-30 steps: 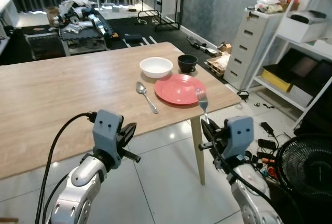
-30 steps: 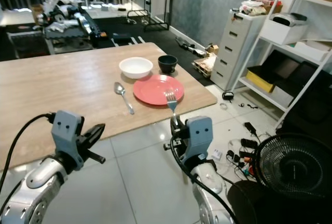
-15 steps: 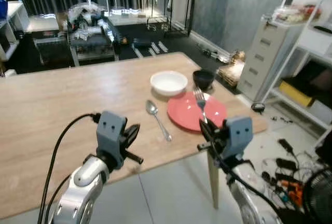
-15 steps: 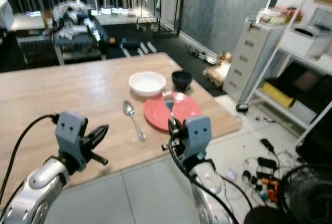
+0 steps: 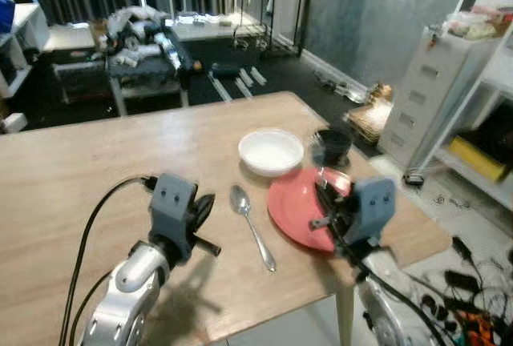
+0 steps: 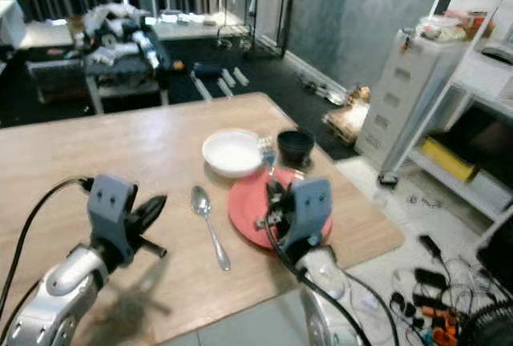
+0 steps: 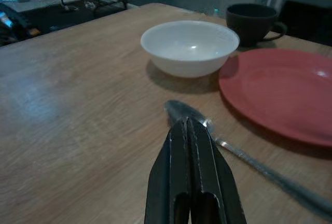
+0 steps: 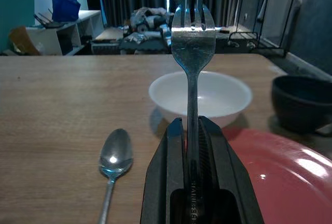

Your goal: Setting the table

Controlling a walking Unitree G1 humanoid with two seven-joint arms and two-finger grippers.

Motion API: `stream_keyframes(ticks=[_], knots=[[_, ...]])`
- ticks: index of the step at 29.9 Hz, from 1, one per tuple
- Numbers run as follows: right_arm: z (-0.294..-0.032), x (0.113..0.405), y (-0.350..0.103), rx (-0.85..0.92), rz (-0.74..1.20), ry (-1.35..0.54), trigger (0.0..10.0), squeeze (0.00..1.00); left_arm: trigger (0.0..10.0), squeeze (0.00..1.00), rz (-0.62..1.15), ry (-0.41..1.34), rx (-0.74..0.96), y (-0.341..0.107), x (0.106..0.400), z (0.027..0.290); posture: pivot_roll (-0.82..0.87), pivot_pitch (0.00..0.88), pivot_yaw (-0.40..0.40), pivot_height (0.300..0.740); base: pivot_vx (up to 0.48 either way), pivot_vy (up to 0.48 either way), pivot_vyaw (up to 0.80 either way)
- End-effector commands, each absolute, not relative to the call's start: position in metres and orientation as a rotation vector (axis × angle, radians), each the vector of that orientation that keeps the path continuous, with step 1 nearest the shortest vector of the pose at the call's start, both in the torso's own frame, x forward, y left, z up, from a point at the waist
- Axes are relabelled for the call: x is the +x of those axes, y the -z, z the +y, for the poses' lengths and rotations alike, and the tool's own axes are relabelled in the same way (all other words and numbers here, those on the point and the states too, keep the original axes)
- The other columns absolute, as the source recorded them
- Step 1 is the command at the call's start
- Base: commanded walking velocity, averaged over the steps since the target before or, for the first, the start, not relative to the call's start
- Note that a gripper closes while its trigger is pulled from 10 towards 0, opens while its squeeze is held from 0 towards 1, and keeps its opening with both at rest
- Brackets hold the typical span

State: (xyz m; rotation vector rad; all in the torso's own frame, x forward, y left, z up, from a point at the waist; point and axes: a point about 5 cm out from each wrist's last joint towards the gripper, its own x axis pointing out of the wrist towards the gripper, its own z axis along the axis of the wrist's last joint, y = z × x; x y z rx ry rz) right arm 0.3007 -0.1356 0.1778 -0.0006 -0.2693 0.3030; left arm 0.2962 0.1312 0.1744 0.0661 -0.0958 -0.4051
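A red plate [image 5: 298, 216] lies near the wooden table's [image 5: 96, 170] right end, with a white bowl [image 5: 271, 150] and a black cup [image 5: 332, 142] just behind it. A silver spoon [image 5: 252, 223] lies on the wood left of the plate. My right gripper [image 6: 276, 198] hovers over the plate, shut on a silver fork [image 8: 192, 42] that stands upright with its tines up. My left gripper [image 5: 202, 208] is shut with nothing in it, low over the table left of the spoon [image 7: 187, 114]; the bowl [image 7: 189, 46] and plate [image 7: 280, 92] lie beyond its tips.
The table's right edge [image 5: 417, 218] drops to a tiled floor with cables [image 5: 473, 282]. A grey drawer unit [image 5: 425, 90] and white shelves [image 6: 473, 106] stand at the right. Clutter on a low bench [image 5: 144, 34] and a clothes rack [image 5: 264, 10] are behind the table.
The camera has moved closer to the table, which now fills more of the view. My right gripper with the fork now hangs over the red plate instead of off the table's edge.
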Motion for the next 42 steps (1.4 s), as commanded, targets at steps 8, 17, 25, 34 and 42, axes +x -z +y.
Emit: stream_keyframes(ticks=[8,17,25,34,42], knots=[[-0.135,0.299,-0.173,-0.006,-0.234,-0.316,10.0,0.00,10.0,0.00,-0.061,0.404,0.064,-0.168,0.294,0.129,0.02,0.019,0.074,0.740,0.000,0.000,0.00],[-0.112,0.294,-0.167,-0.035,-0.158,-0.420,10.0,0.00,10.0,0.00,-0.020,0.425,0.116,-0.168,0.294,0.154,0.04,0.029,0.071,0.740,0.000,0.000,0.00],[-0.065,0.292,-0.150,0.028,-0.041,-0.532,10.0,0.00,10.0,0.00,0.064,0.493,0.247,-0.170,0.276,0.199,0.09,0.054,0.061,0.740,0.000,0.000,0.00],[-0.035,0.288,-0.132,0.057,0.071,-0.565,10.0,0.00,10.0,0.00,0.087,0.480,0.281,-0.174,0.262,0.215,0.16,0.093,0.057,0.740,0.000,0.000,0.00],[-0.022,0.297,-0.125,0.143,0.153,-0.496,10.0,0.00,10.0,0.00,0.098,0.493,0.275,-0.177,0.255,0.212,0.17,0.123,0.054,0.740,0.000,0.000,0.00]])
